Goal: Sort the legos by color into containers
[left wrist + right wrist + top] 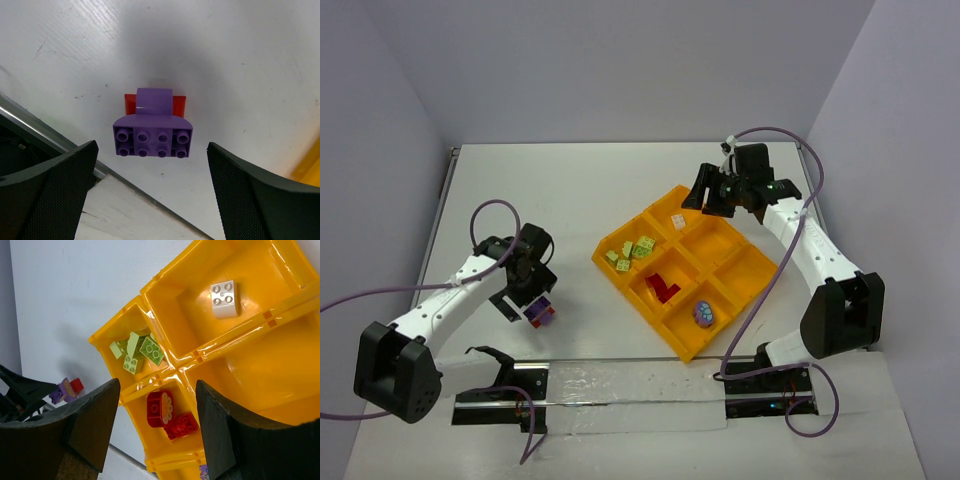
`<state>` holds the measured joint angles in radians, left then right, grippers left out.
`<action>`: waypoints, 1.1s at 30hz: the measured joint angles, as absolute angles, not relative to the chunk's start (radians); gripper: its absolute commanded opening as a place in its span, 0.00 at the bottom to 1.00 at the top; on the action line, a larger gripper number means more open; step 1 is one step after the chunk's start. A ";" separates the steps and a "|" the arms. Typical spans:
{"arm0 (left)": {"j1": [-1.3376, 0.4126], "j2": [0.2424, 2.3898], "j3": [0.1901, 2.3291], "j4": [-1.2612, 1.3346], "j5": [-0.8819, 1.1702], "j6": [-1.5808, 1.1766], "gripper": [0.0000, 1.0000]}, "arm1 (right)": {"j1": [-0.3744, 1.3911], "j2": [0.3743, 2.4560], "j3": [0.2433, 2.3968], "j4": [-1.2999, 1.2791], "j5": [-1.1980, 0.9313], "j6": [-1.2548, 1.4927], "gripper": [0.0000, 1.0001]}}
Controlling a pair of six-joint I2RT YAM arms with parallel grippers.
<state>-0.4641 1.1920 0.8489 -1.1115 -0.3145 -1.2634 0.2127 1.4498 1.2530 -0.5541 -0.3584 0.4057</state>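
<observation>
Left end effector [525, 300] spread wide, straddling purple brick [152, 135] that touches red brick [179, 103] on bench [580, 190], left of tray [745, 268]; looks lined up to pinch. Right end effector [720, 198] wide, empty, hovering over tray's far corner, probably keeping clear. Greens [632, 250], reds [662, 287] binned apart.

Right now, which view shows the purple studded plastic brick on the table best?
Left wrist: the purple studded plastic brick sits centred and large, eight studs clear, a red brick behind it. Top external shows it small. Right wrist catches most of it, but small, at the lower left.
</observation>
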 measured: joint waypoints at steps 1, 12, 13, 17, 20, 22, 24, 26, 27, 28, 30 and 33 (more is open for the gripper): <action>-0.464 1.195 0.843 -1.116 -0.312 -1.272 0.97 | 0.214 1.450 1.253 -0.554 -0.360 0.405 0.70; -0.437 1.255 0.806 -1.071 -0.282 -1.261 0.95 | 0.216 1.450 1.257 -0.554 -0.361 0.397 0.70; -0.437 1.260 0.798 -1.062 -0.275 -1.253 0.94 | 0.216 1.450 1.257 -0.554 -0.361 0.396 0.70; -0.436 1.272 0.787 -1.035 -0.254 -1.235 0.89 | 0.216 1.450 1.257 -0.554 -0.361 0.395 0.70; -0.436 1.278 0.787 -1.022 -0.249 -1.225 0.81 | 0.216 1.450 1.257 -0.554 -0.363 0.395 0.70; -0.436 1.278 0.787 -1.013 -0.247 -1.219 0.75 | 0.216 1.450 1.257 -0.554 -0.364 0.395 0.70; -0.436 1.278 0.786 -1.008 -0.245 -1.218 0.68 | 0.217 1.450 1.257 -0.554 -0.364 0.395 0.70; -0.436 1.279 0.786 -1.005 -0.245 -1.215 0.59 | 0.217 1.451 1.257 -0.554 -0.368 0.395 0.70; -0.436 1.280 0.786 -1.004 -0.245 -1.215 0.47 | 0.217 1.451 1.257 -0.554 -0.371 0.395 0.70; -0.436 1.280 0.786 -1.004 -0.246 -1.214 0.39 | 0.217 1.452 1.257 -0.554 -0.372 0.395 0.70; -0.435 1.280 0.786 -1.004 -0.246 -1.213 0.27 | 0.217 1.454 1.257 -0.554 -0.375 0.395 0.70; -0.435 1.280 0.806 -1.019 -0.247 -1.199 0.04 | 0.217 1.459 1.260 -0.556 -0.379 0.395 0.69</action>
<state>-0.4355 1.2797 0.8064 -1.0193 -0.2470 -1.1988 0.2169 1.4595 1.2603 -0.5555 -0.3793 0.3954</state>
